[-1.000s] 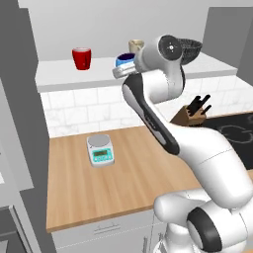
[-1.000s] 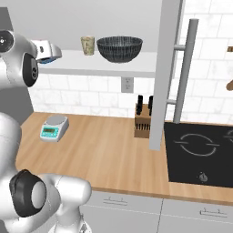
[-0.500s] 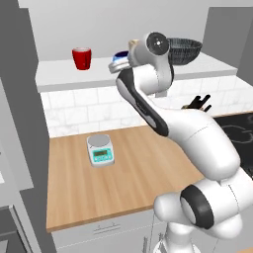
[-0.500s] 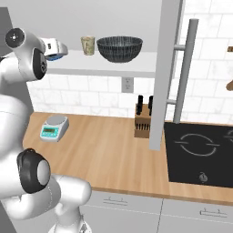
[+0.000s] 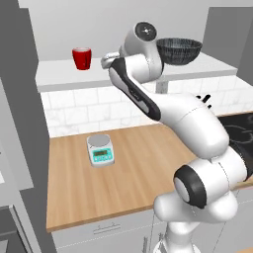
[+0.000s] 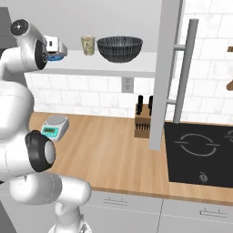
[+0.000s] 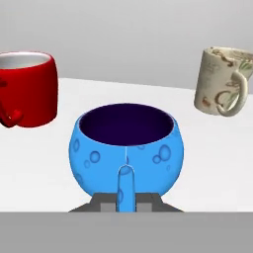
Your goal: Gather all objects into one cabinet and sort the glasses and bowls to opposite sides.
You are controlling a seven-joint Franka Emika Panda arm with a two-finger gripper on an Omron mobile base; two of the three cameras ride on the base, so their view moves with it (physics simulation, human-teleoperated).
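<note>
Gripper sits at shelf height, right behind the blue mug; in the hand view the mug is dead centre and close, its handle pointing at the gripper and lying between the two finger bases; fingertips themselves are hidden behind the handle and the mug's lower wall, so I cannot tell how wide the gripper stands or whether it has hold of the bowl; mug appears to rest on the white shelf; inside is dark, outside bright blue with bubble marks.

In the right base view the hand is up by the shelf's left end with a sliver of the blue mug under it; in the left base view the hand pokes out left of the arm's upper link, level with the shelf.

Outward from the mug, hand view: red cup off to the left and further back, well apart; beige cup to the right and further back, handle towards the near right, also apart; both upright on the shelf.

Right base view: beige cup stands just beside the dark bowl, dark bowl on the shelf's right part; left base view: red cup alone on the left part.

Below on the bench: kitchen scale near the wall; knife block by the cabinet side panel; hob to the right.
</note>
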